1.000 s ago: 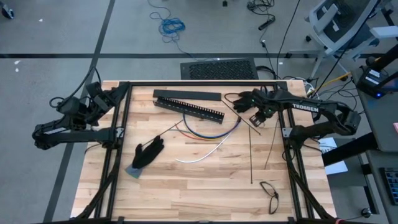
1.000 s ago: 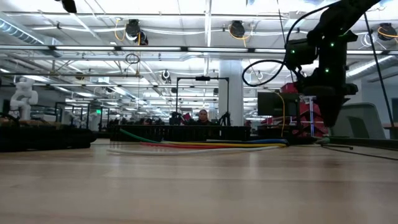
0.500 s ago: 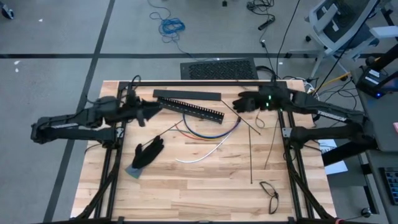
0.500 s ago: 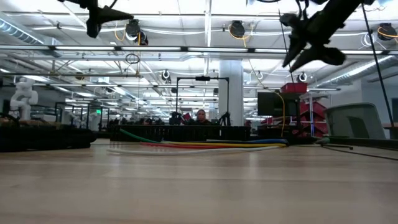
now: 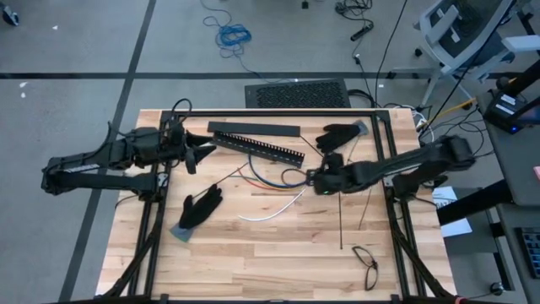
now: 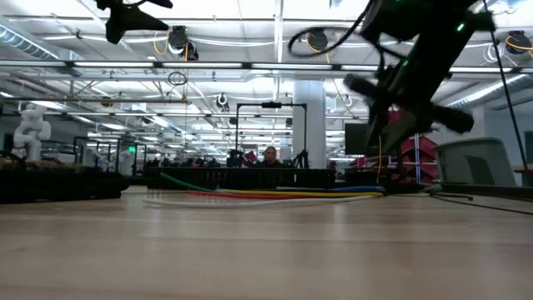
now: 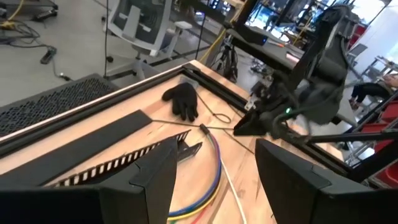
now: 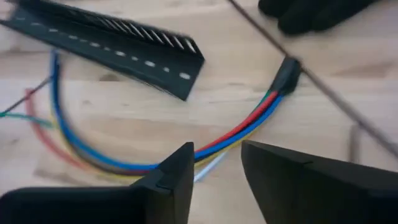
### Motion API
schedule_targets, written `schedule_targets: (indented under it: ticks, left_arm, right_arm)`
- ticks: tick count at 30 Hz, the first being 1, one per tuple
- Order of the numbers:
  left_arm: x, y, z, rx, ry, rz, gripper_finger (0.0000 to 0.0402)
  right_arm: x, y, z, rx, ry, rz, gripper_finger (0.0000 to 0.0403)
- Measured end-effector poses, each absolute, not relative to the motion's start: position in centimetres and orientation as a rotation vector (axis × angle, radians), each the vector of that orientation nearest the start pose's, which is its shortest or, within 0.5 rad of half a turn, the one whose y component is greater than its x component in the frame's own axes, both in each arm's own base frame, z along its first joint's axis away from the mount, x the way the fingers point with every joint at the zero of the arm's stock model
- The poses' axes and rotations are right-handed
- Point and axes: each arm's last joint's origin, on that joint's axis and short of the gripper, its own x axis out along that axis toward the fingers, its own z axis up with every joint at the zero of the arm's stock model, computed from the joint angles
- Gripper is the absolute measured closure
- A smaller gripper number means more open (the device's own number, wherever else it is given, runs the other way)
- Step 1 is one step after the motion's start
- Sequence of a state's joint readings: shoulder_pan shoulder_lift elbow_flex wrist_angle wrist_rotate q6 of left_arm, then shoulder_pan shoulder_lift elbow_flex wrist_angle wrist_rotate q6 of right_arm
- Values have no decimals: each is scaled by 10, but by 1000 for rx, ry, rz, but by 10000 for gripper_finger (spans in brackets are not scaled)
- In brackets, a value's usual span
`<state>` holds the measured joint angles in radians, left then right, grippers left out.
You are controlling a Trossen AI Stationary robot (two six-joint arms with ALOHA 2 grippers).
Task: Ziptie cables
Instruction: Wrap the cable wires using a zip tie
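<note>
Coloured cables point(image 5: 283, 180), blue, red, yellow and white, curve in an arc on the wooden bench point(image 5: 253, 245), just in front of the black slotted bar point(image 5: 257, 145). Above the bundle's end hovers the right gripper point(image 5: 314, 181), its jaws spread with nothing between them; the wrist view shows the cables passing below the gap. Over the bench's left edge hangs the left gripper point(image 5: 198, 150), jaws apart and empty. Black gloves point(image 5: 201, 207) lie on the wood.
</note>
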<state>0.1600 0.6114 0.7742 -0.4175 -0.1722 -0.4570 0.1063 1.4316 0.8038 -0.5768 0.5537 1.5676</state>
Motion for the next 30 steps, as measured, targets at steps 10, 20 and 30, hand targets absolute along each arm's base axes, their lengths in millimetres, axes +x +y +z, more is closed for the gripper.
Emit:
schedule_targets:
  ticks: [10, 20, 30]
  left_arm:
    - [111, 27, 331, -461, 158, 408, 189]
    - [111, 29, 331, -466, 160, 387, 189]
    - [111, 28, 332, -478, 167, 340, 189]
  right_arm:
    - [255, -9, 158, 1247, 484, -1533, 249]
    - [265, -28, 153, 1437, 398, -1554, 249]
    - [271, -37, 136, 1488, 404, -1610, 250]
